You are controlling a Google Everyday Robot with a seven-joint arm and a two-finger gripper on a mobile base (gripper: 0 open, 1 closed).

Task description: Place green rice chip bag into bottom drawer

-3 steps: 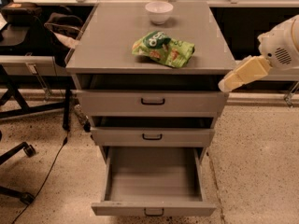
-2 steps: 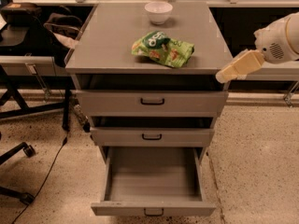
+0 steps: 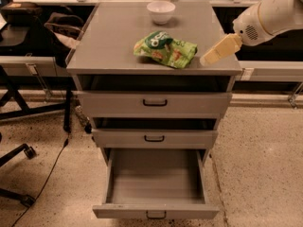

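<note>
The green rice chip bag [image 3: 164, 48] lies flat on the grey cabinet top [image 3: 113, 37], near its front middle. The bottom drawer [image 3: 155, 183] is pulled out wide and its inside is bare; its front with a small black handle faces me. My gripper [image 3: 208, 58] reaches in from the right on a white arm. Its cream-coloured tip hangs over the right front part of the cabinet top, a short way right of the bag and apart from it.
A white bowl [image 3: 161, 11] stands at the back of the cabinet top. The two upper drawers [image 3: 154, 103] are closed or nearly so. Office chair legs [image 3: 19, 160] and a cable are on the floor at left. A dark bag [image 3: 57, 27] sits behind the cabinet's left side.
My gripper has moved to the left, from beside the cabinet's right edge to over its top, closer to the bag. The bag and drawers have not moved.
</note>
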